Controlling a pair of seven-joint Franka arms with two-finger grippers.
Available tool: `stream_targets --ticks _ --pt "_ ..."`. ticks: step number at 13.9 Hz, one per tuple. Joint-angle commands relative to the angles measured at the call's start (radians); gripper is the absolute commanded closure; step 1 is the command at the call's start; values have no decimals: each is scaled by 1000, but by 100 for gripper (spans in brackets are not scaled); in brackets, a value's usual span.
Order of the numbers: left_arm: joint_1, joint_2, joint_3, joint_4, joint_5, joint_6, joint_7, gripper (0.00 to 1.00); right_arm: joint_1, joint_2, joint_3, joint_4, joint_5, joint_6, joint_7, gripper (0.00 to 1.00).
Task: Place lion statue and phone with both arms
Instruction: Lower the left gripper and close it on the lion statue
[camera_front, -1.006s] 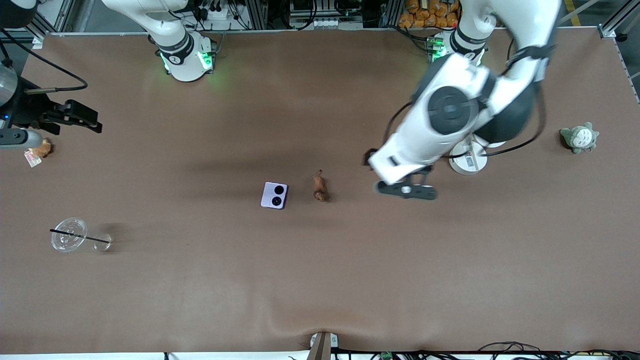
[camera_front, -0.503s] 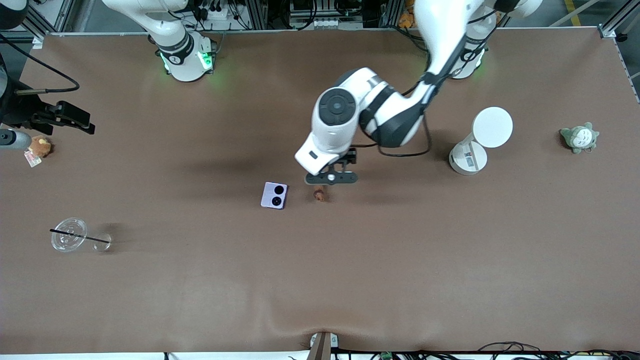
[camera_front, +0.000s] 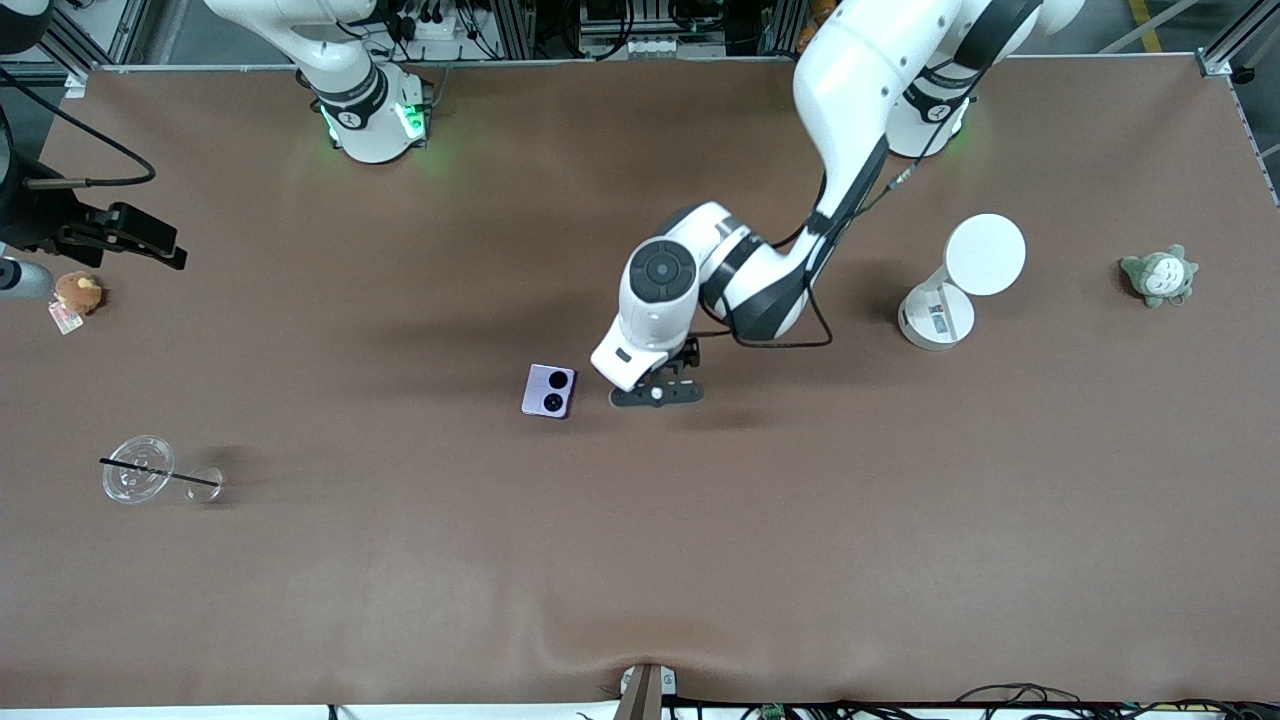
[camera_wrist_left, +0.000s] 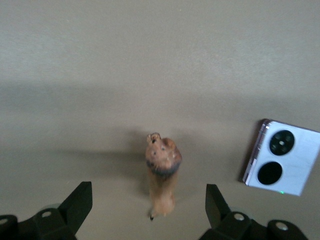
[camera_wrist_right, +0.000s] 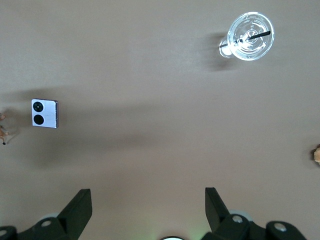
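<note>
Front view: swung in from the left arm's end of the brown desk (camera_front: 640, 560) since a second ago, and lower than half a second ago, left gripper (camera_front: 657, 396) now down over the spot where the lion statue lay, hiding it. Jaws spread wide, clasping nothing. Small square pale-lavender folded phone (camera_front: 549, 390) with two black camera circles flat on the desk just beside the jaws, toward the right arm's end, unmoved. White round-topped stand (camera_front: 955, 285), covered by the arm a second ago, now in plain sight toward the left arm's end, with a grey-green plush toy (camera_front: 1159, 275) near that edge. Right gripper (camera_front: 125, 233) waiting at the right arm's end, drawn slightly toward the edge; jaws released and empty. Round brown plush toy with a tag (camera_front: 74, 295) close by it; clear plastic cup lid with a black straw (camera_front: 140, 479) nearer the camera.

Left wrist view: tiny elongated reddish-brown lion statue (camera_wrist_left: 162, 172) lying on the desk, midway between the two black fingertips (camera_wrist_left: 80, 202), neither touching it. Phone (camera_wrist_left: 283, 163) outside the jaws, just beside one finger, nothing between jaws and figurine.

Right wrist view: jaws of the right gripper (camera_wrist_right: 148, 206) parted over bare desk; phone (camera_wrist_right: 45, 113), cup lid (camera_wrist_right: 250, 37) and a sliver of the lion statue (camera_wrist_right: 3, 131) well apart from them.
</note>
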Motion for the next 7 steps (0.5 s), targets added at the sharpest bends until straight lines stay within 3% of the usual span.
stream_targets --ticks 1,4,7 --pt "-9 30 5 29 20 11 -15 0 -9 -11 12 2 -6 -8 21 0" --pt "-12 43 5 29 17 13 -18 0 -9 -10 12 2 -6 -5 19 0" --pt "-37 57 9 29 20 16 -23 12 -4 -8 12 2 -6 -3 21 0"
